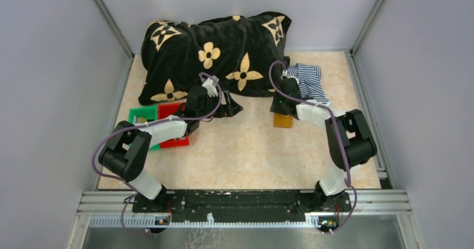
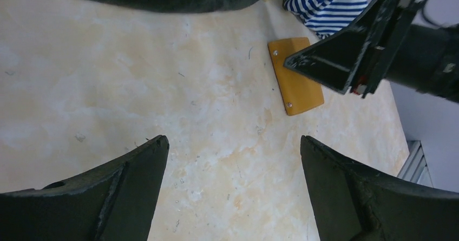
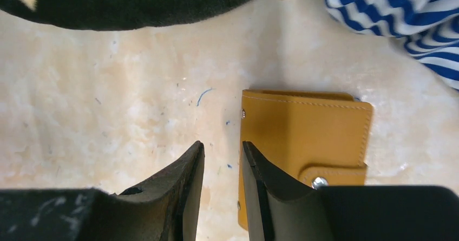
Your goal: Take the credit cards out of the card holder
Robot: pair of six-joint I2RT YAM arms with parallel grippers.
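The card holder (image 1: pixel 283 120) is a tan-orange wallet lying closed and flat on the table, with its snap tab (image 3: pixel 333 175) fastened. It also shows in the left wrist view (image 2: pixel 296 84) and the right wrist view (image 3: pixel 308 132). No credit cards are visible. My right gripper (image 3: pixel 222 146) hovers low at the wallet's left edge with its jaws only a narrow gap apart and nothing between them. One finger (image 3: pixel 260 176) overlaps the wallet's edge. It appears as a black wedge (image 2: pixel 325 62) in the left wrist view. My left gripper (image 2: pixel 233 143) is wide open and empty over bare table, left of the wallet.
A black blanket with cream flowers (image 1: pixel 218 53) lies bunched across the back. A blue-white striped cloth (image 1: pixel 310 78) sits just behind the wallet. Red (image 1: pixel 173 127) and green (image 1: pixel 142 114) bins stand under my left arm. Grey walls close both sides.
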